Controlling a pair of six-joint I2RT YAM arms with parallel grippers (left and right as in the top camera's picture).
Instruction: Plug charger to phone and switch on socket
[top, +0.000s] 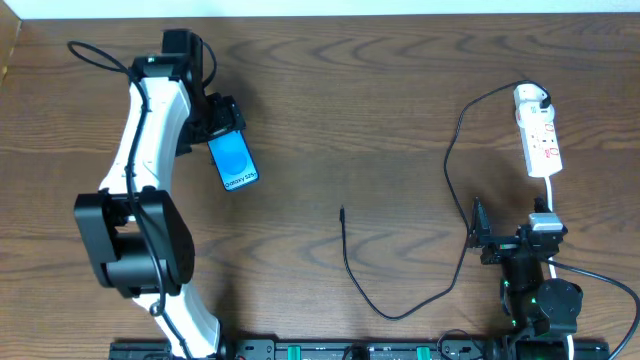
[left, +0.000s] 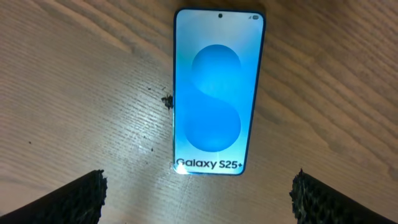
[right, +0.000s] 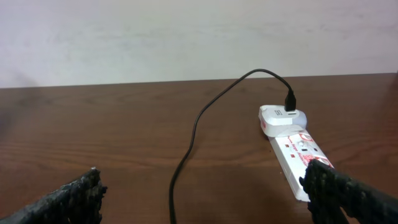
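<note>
The phone (top: 235, 160) lies flat on the table at the left, blue screen up; in the left wrist view (left: 216, 93) it sits just beyond my fingers. My left gripper (top: 218, 122) (left: 199, 196) is open and empty, just behind the phone. The charger cable (top: 455, 180) runs from the white plug on the socket (top: 538, 130) in a loop to its free plug tip (top: 342, 211) mid-table. In the right wrist view the cable (right: 193, 134) and socket (right: 292, 149) lie ahead. My right gripper (top: 482, 240) (right: 205, 196) is open and empty at the near right.
The socket's white cord (top: 552, 192) runs toward the right arm's base. The table's far edge (top: 400, 14) meets a light wall. The left arm (top: 145, 160) stretches over the left side. A black rail (top: 330, 350) lines the front edge.
</note>
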